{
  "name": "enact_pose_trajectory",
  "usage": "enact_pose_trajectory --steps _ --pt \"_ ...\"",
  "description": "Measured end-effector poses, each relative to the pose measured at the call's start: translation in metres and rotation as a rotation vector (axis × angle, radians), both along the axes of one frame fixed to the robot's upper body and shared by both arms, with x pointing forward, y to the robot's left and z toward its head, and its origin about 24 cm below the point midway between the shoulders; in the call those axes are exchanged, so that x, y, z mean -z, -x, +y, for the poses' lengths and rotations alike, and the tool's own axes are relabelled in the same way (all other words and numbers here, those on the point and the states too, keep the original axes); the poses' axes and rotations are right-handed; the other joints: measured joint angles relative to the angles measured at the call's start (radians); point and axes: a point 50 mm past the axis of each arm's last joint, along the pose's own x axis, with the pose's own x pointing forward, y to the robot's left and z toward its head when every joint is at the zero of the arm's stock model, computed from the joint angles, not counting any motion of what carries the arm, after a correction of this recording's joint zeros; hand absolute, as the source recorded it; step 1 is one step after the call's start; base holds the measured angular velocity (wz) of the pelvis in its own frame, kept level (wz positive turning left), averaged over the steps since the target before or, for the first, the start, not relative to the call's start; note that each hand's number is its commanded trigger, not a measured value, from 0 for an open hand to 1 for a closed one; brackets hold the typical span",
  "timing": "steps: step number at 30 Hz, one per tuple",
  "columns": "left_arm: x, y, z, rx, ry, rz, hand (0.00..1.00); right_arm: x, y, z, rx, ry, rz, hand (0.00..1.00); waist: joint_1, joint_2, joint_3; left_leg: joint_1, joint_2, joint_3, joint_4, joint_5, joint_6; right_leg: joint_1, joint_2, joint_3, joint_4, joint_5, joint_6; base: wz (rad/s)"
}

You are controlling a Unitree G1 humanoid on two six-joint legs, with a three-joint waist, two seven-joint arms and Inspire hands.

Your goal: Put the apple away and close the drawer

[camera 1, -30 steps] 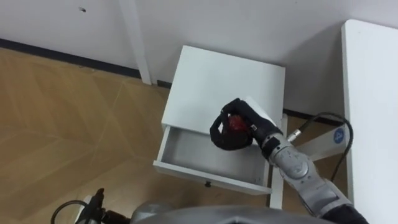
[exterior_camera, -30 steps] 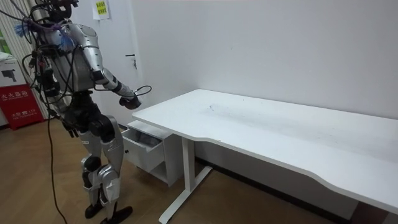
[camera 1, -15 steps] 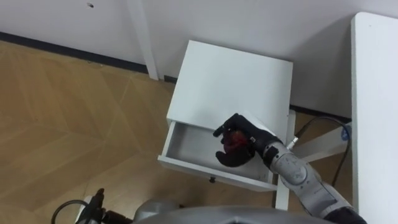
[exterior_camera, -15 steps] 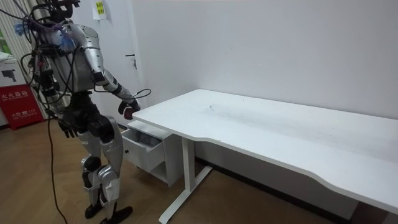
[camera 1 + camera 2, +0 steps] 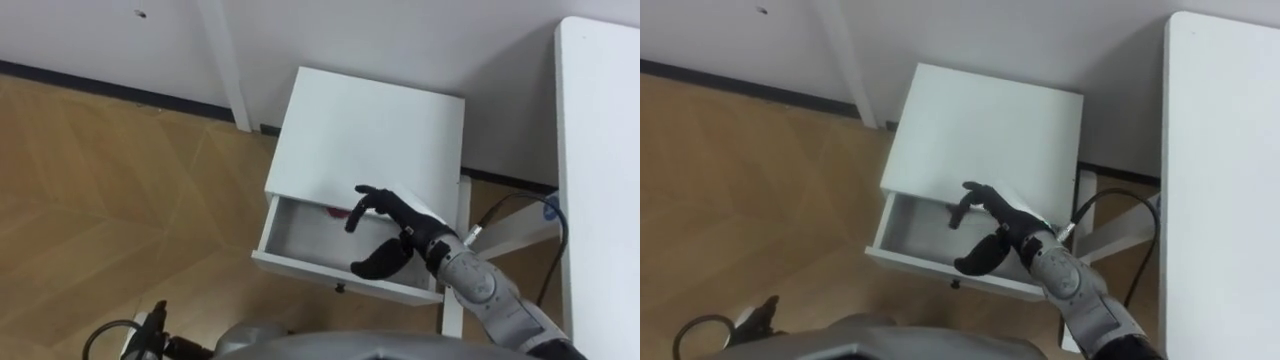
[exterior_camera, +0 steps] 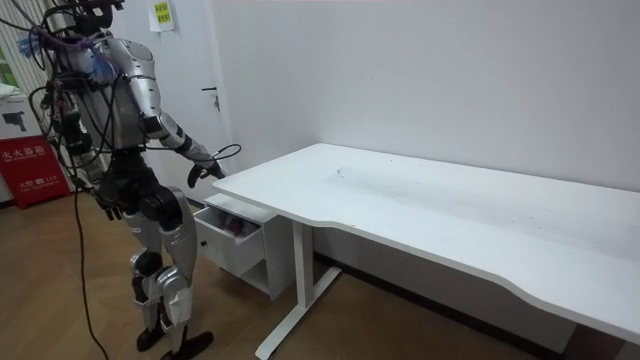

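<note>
While right robot hand hangs over open drawer, cabinet on wood floor.

Both eye views look steeply down from the robot's head, close over the white cabinet and its open drawer, with wood floor at left and the edge of the desk at right. The right eye sits slightly rightward. The room view stands well back, a little above desk height, facing the wall corner, and shares cabinet, drawer and desk from the side.
</note>
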Motion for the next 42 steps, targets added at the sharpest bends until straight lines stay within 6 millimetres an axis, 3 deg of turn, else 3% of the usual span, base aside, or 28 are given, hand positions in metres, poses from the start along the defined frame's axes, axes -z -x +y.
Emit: enact_pose_trajectory --steps 10,16,18,19,20,21,22,23,24,25,26,27,28,29,30,33,34,35,36,38,39,42 --pt "0.0 0.0 -0.001 -0.009 0.004 -0.007 0.0 0.005 0.002 -0.005 0.024 0.005 0.022 0.0 -0.001 -0.001 -0.0039 0.01 0.0 0.005 -0.001 0.0 0.0 0.004 0.0 0.002 0.0 0.0 0.0 -0.01" --pt "0.0 0.001 -0.003 -0.016 0.008 -0.014 0.0 0.029 0.018 -0.035 0.257 -0.042 0.158 0.0 -0.004 -0.002 -0.0069 0.02 0.0 0.011 -0.015 0.001 0.001 0.011 -0.004 0.015 0.002 0.0 0.0 -0.01" --pt "0.001 0.002 -0.004 -0.033 0.014 -0.016 0.0 0.032 0.022 -0.05 0.383 -0.06 0.166 0.0 -0.017 -0.001 -0.0056 0.016 -0.001 0.016 -0.002 -0.001 0.003 0.006 -0.009 -0.006 0.018 -0.003 0.005 0.02" --pt "0.001 0.004 -0.005 -0.045 0.019 -0.016 0.0 0.035 0.026 -0.061 0.462 -0.06 0.172 0.0 -0.03 0.008 -0.0016 0.013 -0.006 0.021 0.012 -0.006 0.009 -0.021 -0.017 -0.001 0.079 -0.015 0.014 0.0" --pt "0.002 0.005 -0.006 -0.053 0.025 -0.014 0.0 0.04 0.036 -0.074 0.564 -0.05 0.192 0.0 -0.038 0.019 -0.0008 0.009 -0.005 0.04 0.027 -0.01 0.016 -0.08 -0.035 0.002 0.209 -0.031 0.03 0.0" --pt "0.002 0.006 -0.006 -0.064 0.026 -0.011 0.0 0.043 0.042 -0.083 0.627 -0.043 0.206 0.0 -0.045 0.026 -0.0025 0.008 -0.005 0.051 0.032 -0.012 0.02 -0.122 -0.048 0.002 0.306 -0.034 0.034 0.21" --pt "0.002 0.009 -0.002 -0.089 0.019 -0.006 0.0 0.048 0.058 -0.098 0.753 -0.032 0.235 0.0 -0.071 0.024 -0.0058 0.013 -0.018 0.081 0.036 -0.015 0.032 -0.219 -0.089 0.007 0.515 -0.024 0.032 0.42" --pt "0.001 0.011 0.004 -0.107 0.005 0.003 0.0 0.051 0.072 -0.11 0.836 -0.001 0.254 0.0 -0.084 0.019 -0.0081 0.017 -0.031 0.096 0.055 -0.024 0.05 -0.336 -0.127 0.055 0.711 0.045 0.041 0.39" --pt "0.002 0.012 0.005 -0.121 0.003 0.01 0.0 0.052 0.076 -0.114 0.859 0.017 0.257 0.0 -0.085 0.025 -0.0093 0.013 -0.029 0.1 0.079 -0.031 0.061 -0.381 -0.131 0.078 0.789 0.115 0.045 0.0" --pt "0.002 0.015 0.007 -0.131 -0.002 0.027 0.0 0.054 0.083 -0.118 0.901 0.025 0.273 0.0 -0.084 0.059 -0.0155 -0.004 -0.008 0.109 0.115 -0.04 0.075 -0.469 -0.122 0.109 0.897 0.266 0.063 -0.38" --pt "0.002 0.021 0.013 -0.144 -0.019 0.046 0.0 0.055 0.081 -0.121 0.947 -0.001 0.268 0.0 -0.084 0.076 -0.0076 -0.013 0.0 0.123 0.134 -0.052 0.087 -0.572 -0.13 0.131 1.089 0.261 0.049 -0.41" --pt "0.001 0.025 0.016 -0.162 -0.027 0.054 0.0 0.055 0.082 -0.124 0.979 -0.014 0.263 0.0 -0.088 0.08 -0.0058 -0.019 0.0 0.128 0.143 -0.054 0.089 -0.619 -0.138 0.136 1.199 0.219 0.044 -0.18" --pt "0.001 0.026 0.018 -0.18 -0.037 0.064 0.0 0.054 0.088 -0.133 1.032 -0.014 0.26 0.0 -0.103 0.099 -0.0008 -0.025 0.003 0.124 0.152 -0.057 0.094 -0.676 -0.141 0.143 1.354 0.154 0.032 0.13" --pt "0.001 0.027 0.018 -0.181 -0.036 0.07 0.0 0.055 0.096 -0.142 1.074 0.007 0.284 0.0 -0.112 0.116 0.0001 -0.031 0.006 0.121 0.153 -0.064 0.103 -0.688 -0.137 0.15 1.398 0.12 0.037 0.2" --pt "0.001 0.029 0.018 -0.182 -0.035 0.075 0.0 0.056 0.099 -0.145 1.098 0.016 0.305 0.0 -0.112 0.119 -0.0011 -0.032 0.005 0.123 0.155 -0.068 0.106 -0.679 -0.137 0.154 1.375 0.108 0.04 0.18" --pt "0.001 0.041 0.019 -0.192 -0.037 0.1 0.0 0.068 0.137 -0.142 1.209 0.026 0.467 0.0 -0.136 0.112 0.002 -0.014 -0.014 0.122 0.15 -0.073 0.099 -0.485 -0.121 0.152 1.015 0.064 0.065 0.06" --pt "0.001 0.045 0.018 -0.197 -0.041 0.113 0.0 0.072 0.149 -0.138 1.23 0.025 0.519 0.0 -0.135 0.101 0.0046 -0.01 -0.03 0.128 0.137 -0.069 0.091 -0.395 -0.12 0.143 0.85 0.034 0.071 -0.21" --pt "0.002 0.047 0.017 -0.203 -0.04 0.128 0.0 0.074 0.157 -0.135 1.235 0.03 0.562 0.0 -0.126 0.08 -0.0016 -0.011 -0.047 0.14 0.113 -0.059 0.068 -0.322 -0.116 0.139 0.708 -0.002 0.075 -0.33" --pt "0.002 0.048 0.017 -0.207 -0.042 0.136 0.0 0.075 0.159 -0.134 1.236 0.032 0.577 0.0 -0.119 0.07 -0.0029 -0.01 -0.054 0.151 0.097 -0.052 0.05 -0.29 -0.112 0.142 0.641 -0.021 0.077 -0.52" --pt "0.002 0.043 0.016 -0.209 -0.05 0.14 0.0 0.08 0.165 -0.128 1.249 0.034 0.634 0.0 -0.102 0.048 -0.0039 -0.017 -0.053 0.173 0.064 -0.033 0.018 -0.165 -0.062 0.163 0.389 -0.059 0.072 -0.4" --pt "0.002 0.044 0.016 -0.212 -0.051 0.145 0.0 0.08 0.165 -0.126 1.248 0.029 0.643 0.0 -0.098 0.039 -0.0025 -0.019 -0.053 0.177 0.058 -0.029 0.013 -0.138 -0.055 0.165 0.336 -0.06 0.068 -0.27" --pt "0.003 0.042 0.016 -0.223 -0.054 0.152 0.0 0.084 0.168 -0.12 1.252 0.018 0.697 0.0 -0.089 0.009 -0.0081 -0.016 -0.05 0.187 0.051 -0.025 0.008 -0.05 -0.035 0.161 0.155 -0.05 0.051 -0.12"
